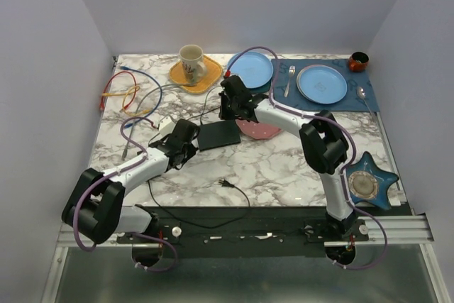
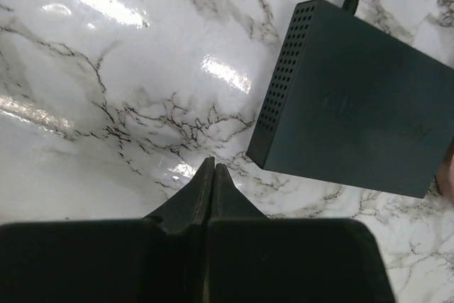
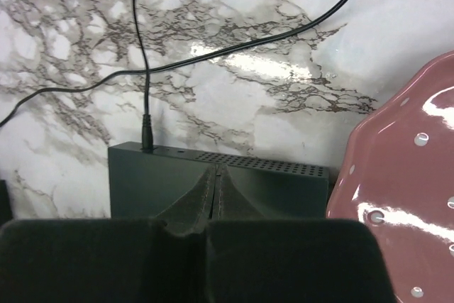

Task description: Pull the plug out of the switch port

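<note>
Cord end (image 1: pixel 223 184): black and loose, lying on the worktop (image 1: pixel 284 168) near the front and well apart from the switch.
Star dish (image 1: pixel 383 175): blue, at the front right beside the right arm.
Left tool (image 2: pixel 213 167): clenched with the fingers pressed together and nothing between them. It is over bare marble just beside the switch's vented side, not touching it.
Switch (image 1: pixel 218 135): flat black box lying flat mid-worktop between the two tools.
Right tool (image 3: pixel 218 172): clenched and empty. In the wrist view the tips overlap the switch's near top edge. Whether they touch it cannot be told.
Pink plate (image 3: pixel 404 175): dotted, just beside the switch on its right.
Plug (image 3: pixel 147 136): black barrel seated in the switch's back edge, close to a corner.
Cable (image 3: pixel 142 47): thin and black, running from the plug away over the marble.
Coloured leads (image 1: pixel 120 94): red, yellow and blue, tangled at the far left.
Mug (image 1: pixel 191 60): upright on a yellow mat (image 1: pixel 206 81) at the back.
Blue plates (image 1: pixel 250 69): two at the back, one on a blue placemat (image 1: pixel 284 101) with a fork (image 1: pixel 289 79) between them.
</note>
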Controlling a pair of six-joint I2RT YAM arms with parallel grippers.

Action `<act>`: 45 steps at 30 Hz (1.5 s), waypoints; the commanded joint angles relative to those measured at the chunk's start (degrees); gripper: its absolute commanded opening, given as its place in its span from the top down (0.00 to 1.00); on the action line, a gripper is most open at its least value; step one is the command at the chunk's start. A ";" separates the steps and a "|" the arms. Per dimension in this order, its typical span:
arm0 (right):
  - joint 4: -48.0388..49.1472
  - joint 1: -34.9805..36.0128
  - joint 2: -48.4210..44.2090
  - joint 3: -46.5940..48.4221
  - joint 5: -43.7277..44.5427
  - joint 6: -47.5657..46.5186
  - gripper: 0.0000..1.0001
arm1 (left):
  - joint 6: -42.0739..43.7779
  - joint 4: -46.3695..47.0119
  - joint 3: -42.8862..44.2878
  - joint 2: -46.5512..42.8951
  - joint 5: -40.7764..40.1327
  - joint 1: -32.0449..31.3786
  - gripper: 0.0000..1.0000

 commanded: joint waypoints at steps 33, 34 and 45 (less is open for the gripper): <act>1.71 14.66 -13.14 -22.94 -5.61 11.96 0.99 | -2.46 3.91 1.10 4.42 5.96 -0.34 1.00; 1.88 15.01 -13.06 -22.85 -5.79 12.32 0.99 | -1.94 3.47 2.41 4.34 5.52 -0.17 1.00; -0.66 16.51 -18.48 -20.30 1.83 10.23 0.99 | 6.32 -6.11 13.49 3.47 -1.07 4.49 1.00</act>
